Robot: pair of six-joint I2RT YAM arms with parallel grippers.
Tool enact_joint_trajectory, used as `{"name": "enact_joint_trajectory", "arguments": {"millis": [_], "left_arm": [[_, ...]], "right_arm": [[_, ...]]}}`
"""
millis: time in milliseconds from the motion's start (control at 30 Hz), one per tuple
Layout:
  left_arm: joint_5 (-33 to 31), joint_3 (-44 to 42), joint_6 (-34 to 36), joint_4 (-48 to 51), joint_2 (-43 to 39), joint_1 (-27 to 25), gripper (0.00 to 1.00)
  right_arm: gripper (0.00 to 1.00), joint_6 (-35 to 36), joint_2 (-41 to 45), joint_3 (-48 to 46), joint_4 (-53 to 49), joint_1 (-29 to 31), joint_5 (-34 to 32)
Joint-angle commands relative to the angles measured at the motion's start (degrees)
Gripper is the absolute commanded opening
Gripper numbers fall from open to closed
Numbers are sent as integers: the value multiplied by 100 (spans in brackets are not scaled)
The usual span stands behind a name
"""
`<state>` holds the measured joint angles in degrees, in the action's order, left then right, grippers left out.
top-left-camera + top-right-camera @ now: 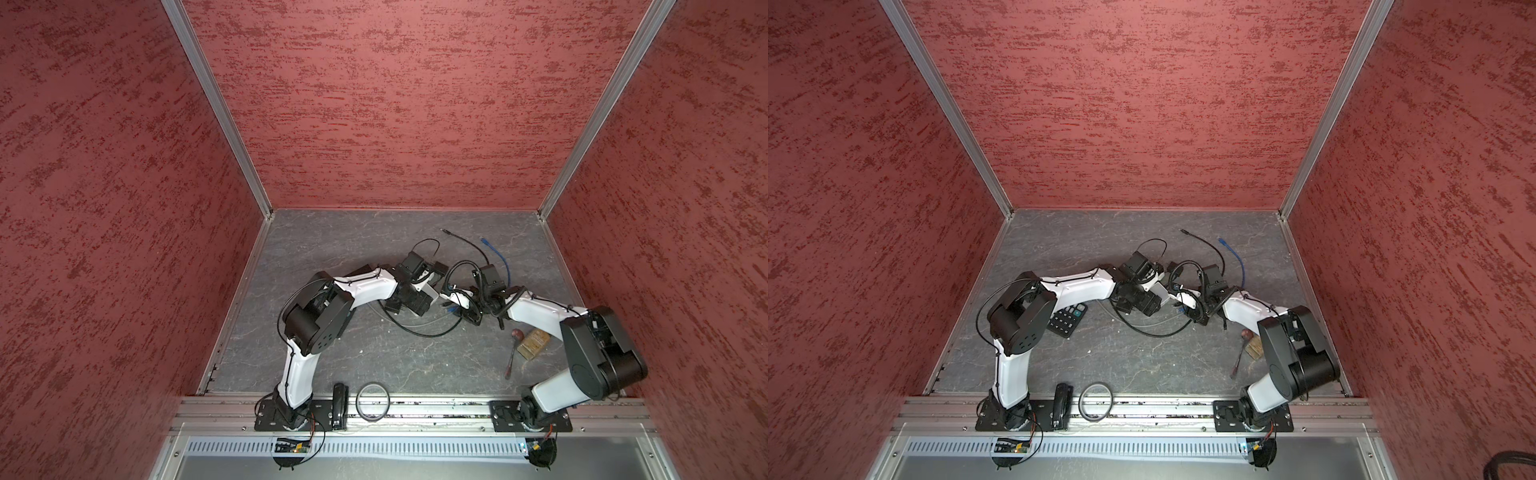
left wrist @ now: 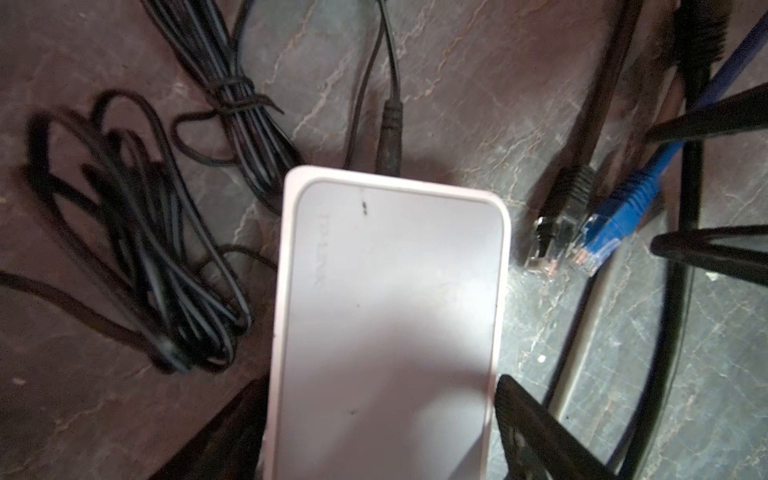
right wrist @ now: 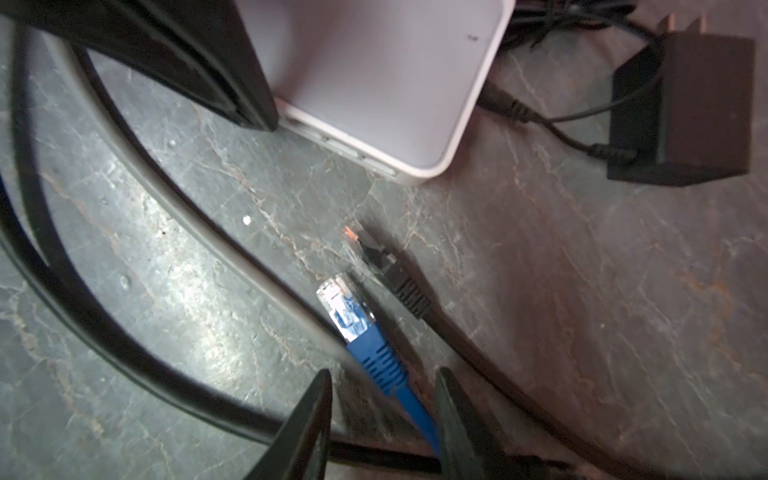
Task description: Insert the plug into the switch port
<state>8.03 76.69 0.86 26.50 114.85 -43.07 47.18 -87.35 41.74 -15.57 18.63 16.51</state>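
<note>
On grey marbled table (image 1: pixel 374 353), red-walled: left gripper (image 2: pixel 374 386) astride switch (image 2: pixel 395 291), grip unclear; right gripper (image 3: pixel 384 374) part-open around cable (image 3: pixel 411 399).

Both were the same build, tbh: the left arm (image 1: pixel 298 370) and right arm (image 1: pixel 555 390) had glossy white shells, chunky black joint housings (image 1: pixel 316 320), thin black cables (image 1: pixel 280 320) looping off them, and flat black base plates (image 1: pixel 505 419).

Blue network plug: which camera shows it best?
The right wrist view: the blue plug sits central and close, its clear tip and ribbed boot distinct, beside the black plug. The left wrist view also shows it, but smaller. In both top views it is only a tiny blue speck.
</note>
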Motion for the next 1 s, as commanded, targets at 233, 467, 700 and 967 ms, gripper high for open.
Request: {"name": "enact_joint_trajectory", "arguments": {"millis": [233, 467, 700, 967], "left_arm": [[105, -308, -107, -521, -353, 22, 87], [10, -554, -72, -911, -697, 9, 100], [-165, -1084, 83, -1786, -1213, -61, 100], [-355, -2057, 473, -3340, -1821, -97, 100]], "right_arm": [[43, 264, 94, 230, 479, -53, 296], [43, 475, -417, 533, 208, -146, 82], [43, 650, -725, 717, 17, -149, -34], [42, 771, -1008, 874, -139, -156, 147]]}}
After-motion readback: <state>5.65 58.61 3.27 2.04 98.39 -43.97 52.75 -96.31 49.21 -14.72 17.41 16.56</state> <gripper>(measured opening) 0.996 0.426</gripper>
